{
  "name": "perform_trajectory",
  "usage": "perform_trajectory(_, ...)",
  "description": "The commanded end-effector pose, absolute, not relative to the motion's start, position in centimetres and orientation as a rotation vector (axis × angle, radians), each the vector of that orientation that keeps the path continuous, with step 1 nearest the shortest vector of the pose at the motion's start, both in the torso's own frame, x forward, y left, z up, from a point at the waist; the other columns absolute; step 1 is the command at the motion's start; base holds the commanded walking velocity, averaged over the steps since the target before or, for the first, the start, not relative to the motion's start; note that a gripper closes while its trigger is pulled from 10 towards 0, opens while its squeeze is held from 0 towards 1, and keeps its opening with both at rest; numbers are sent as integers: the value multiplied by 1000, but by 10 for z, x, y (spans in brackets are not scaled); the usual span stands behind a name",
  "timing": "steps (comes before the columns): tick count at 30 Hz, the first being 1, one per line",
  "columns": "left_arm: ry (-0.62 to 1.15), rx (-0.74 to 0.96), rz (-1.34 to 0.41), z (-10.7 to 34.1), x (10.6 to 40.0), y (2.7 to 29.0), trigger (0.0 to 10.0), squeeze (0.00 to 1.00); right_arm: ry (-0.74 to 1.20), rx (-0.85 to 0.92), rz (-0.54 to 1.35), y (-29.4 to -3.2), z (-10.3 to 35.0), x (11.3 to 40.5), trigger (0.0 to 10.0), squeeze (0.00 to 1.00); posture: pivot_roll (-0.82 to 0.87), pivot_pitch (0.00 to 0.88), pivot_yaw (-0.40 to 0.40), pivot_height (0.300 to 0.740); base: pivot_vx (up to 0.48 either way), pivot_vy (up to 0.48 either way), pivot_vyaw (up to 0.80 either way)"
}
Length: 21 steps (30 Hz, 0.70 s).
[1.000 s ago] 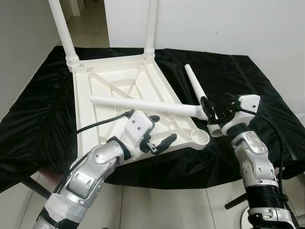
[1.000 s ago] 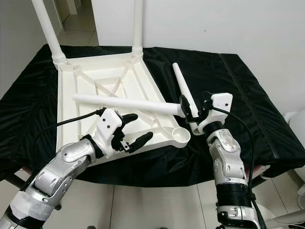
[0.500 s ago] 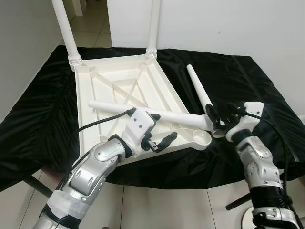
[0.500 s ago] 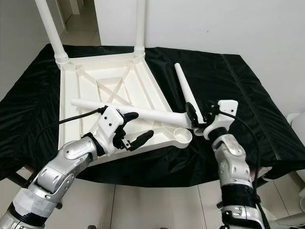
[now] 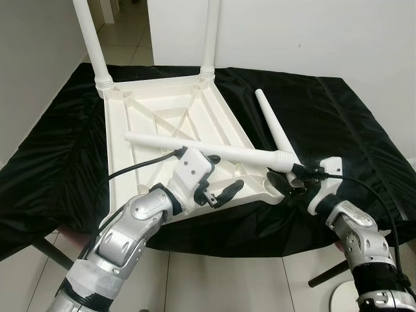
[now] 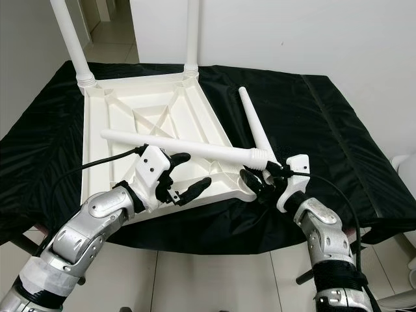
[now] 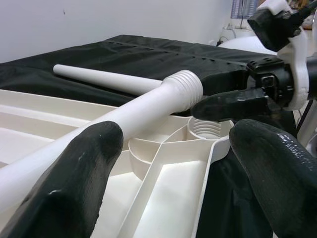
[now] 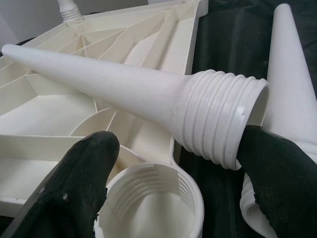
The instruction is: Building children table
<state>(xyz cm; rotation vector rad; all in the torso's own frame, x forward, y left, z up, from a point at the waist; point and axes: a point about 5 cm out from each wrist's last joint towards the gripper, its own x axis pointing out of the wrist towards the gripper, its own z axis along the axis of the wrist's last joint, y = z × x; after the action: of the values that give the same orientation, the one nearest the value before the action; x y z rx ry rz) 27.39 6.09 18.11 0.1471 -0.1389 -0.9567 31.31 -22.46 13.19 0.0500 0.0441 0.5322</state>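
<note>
The white children's table top (image 5: 162,110) lies upside down on a black cloth. Two legs (image 5: 91,39) (image 5: 209,36) stand screwed into its far corners. A loose leg (image 5: 208,148) lies across the top. Its threaded end (image 8: 223,119) hovers just over the near right corner socket (image 8: 153,198). My right gripper (image 5: 286,182) is open at that corner, with the threaded end between its fingers (image 8: 84,183) and one finger touching the rim. My left gripper (image 5: 224,172) is open over the near edge, beside the same leg (image 7: 148,104). A second loose leg (image 5: 272,127) rests on the cloth.
The black cloth (image 5: 338,110) covers a low platform whose near edge runs just under my arms, with tiled floor (image 5: 227,273) below. A white wall (image 5: 312,32) stands behind, and a doorway opens at the far left.
My right gripper has drawn back toward me and down, from the leg's threaded end to the near right corner socket. The leg's end has shifted slightly. My left gripper has hardly moved.
</note>
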Motion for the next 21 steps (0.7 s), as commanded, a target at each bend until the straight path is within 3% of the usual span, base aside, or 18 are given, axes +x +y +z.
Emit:
perform_trajectory(1, -129, 170, -1009, 180, 271, 59, 10000, 0, 60, 50, 533, -229, 130, 314, 10000, 0, 15, 47, -26, 740, 0, 0, 0)
perform_trajectory(10, -127, 163, -1003, 180, 271, 60, 10000, 0, 65, 64, 568, -225, 129, 325, 10000, 0, 15, 51, -19, 740, 0, 0, 0)
perform_trajectory(11, -128, 163, -1002, 180, 271, 60, 10000, 0, 70, 57, 590, -220, 129, 329, 4588, 0, 16, 51, -19, 740, 0, 0, 0)
perform_trajectory(12, -128, 164, -1000, 180, 272, 60, 10000, 0, 70, 47, 606, -217, 130, 331, 1412, 0, 20, 53, -19, 740, 0, 0, 0)
perform_trajectory(14, -128, 167, -997, 180, 272, 60, 10000, 0, 69, 43, 615, -215, 130, 333, 1412, 0, 20, 53, -19, 740, 0, 0, 0)
perform_trajectory(15, -129, 169, -996, 181, 273, 60, 10000, 0, 69, 43, 618, -213, 131, 334, 0, 0, 21, 53, -20, 740, 0, 0, 0)
perform_trajectory(21, -128, 169, -992, 181, 272, 60, 10000, 0, 86, 73, 677, -206, 127, 334, 0, 0, 29, 59, -26, 740, 0, 0, 0)
